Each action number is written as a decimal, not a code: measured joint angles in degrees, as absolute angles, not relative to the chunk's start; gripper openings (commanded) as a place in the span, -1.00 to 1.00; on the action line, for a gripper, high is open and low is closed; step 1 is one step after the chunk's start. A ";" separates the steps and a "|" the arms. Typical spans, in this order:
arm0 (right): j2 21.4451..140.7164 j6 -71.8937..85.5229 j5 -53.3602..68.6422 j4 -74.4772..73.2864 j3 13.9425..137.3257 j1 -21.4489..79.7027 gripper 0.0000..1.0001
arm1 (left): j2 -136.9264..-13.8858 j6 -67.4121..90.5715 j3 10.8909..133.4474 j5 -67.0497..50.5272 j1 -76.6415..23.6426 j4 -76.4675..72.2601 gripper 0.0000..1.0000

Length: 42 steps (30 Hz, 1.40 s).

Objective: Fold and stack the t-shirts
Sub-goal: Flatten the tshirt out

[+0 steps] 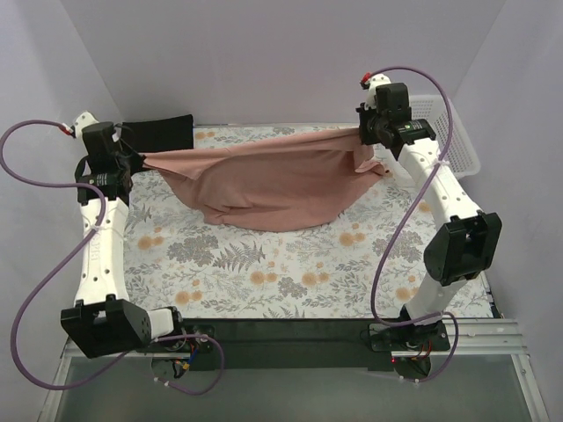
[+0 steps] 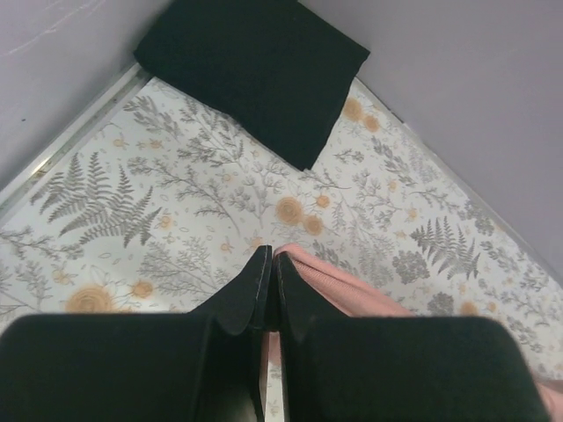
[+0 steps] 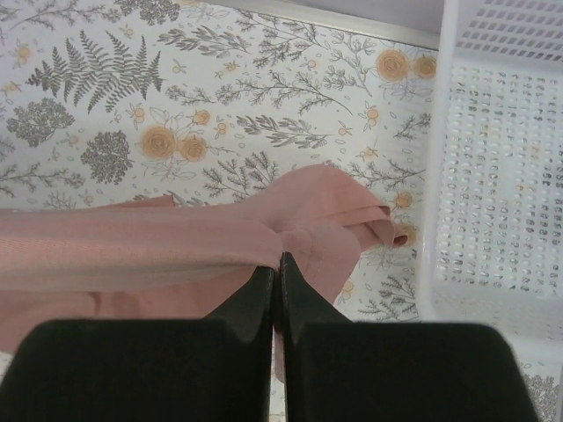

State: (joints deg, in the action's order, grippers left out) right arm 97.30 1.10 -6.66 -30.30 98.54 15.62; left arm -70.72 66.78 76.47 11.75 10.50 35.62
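The dusty pink t-shirt (image 1: 264, 180) hangs stretched between both grippers above the far half of the table, its middle sagging onto the floral cloth. My left gripper (image 1: 139, 162) is shut on its left end, seen in the left wrist view (image 2: 272, 257) with pink cloth (image 2: 352, 290) at the right finger. My right gripper (image 1: 362, 134) is shut on its right end, seen in the right wrist view (image 3: 277, 260) with the shirt (image 3: 132, 246) pulled left and a sleeve (image 3: 369, 220) hanging. The black t-shirt (image 1: 158, 133) lies folded at the far left corner, also in the left wrist view (image 2: 255, 70).
A white lattice basket (image 1: 444, 132) stands at the far right beside the right arm, also in the right wrist view (image 3: 501, 176). The floral table cloth (image 1: 264, 272) covers the table. Grey walls close in on the left, back and right.
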 measured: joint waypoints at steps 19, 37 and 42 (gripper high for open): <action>87.22 -8.32 -2.59 -18.85 106.67 13.54 -0.97 | -85.45 68.01 115.70 7.18 10.41 35.00 -1.00; 51.96 -8.08 17.23 -18.94 85.27 12.80 -0.93 | -61.95 55.33 128.01 12.84 11.16 37.47 -1.00; 58.13 -6.15 16.58 -21.96 84.18 12.82 -0.92 | -66.98 54.35 123.28 9.89 11.14 35.48 -1.00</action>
State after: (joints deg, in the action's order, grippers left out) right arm 58.13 -6.15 16.58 -21.96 84.18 12.82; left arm -66.98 54.35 123.28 9.89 11.14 35.48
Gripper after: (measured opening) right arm 0.036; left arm 0.014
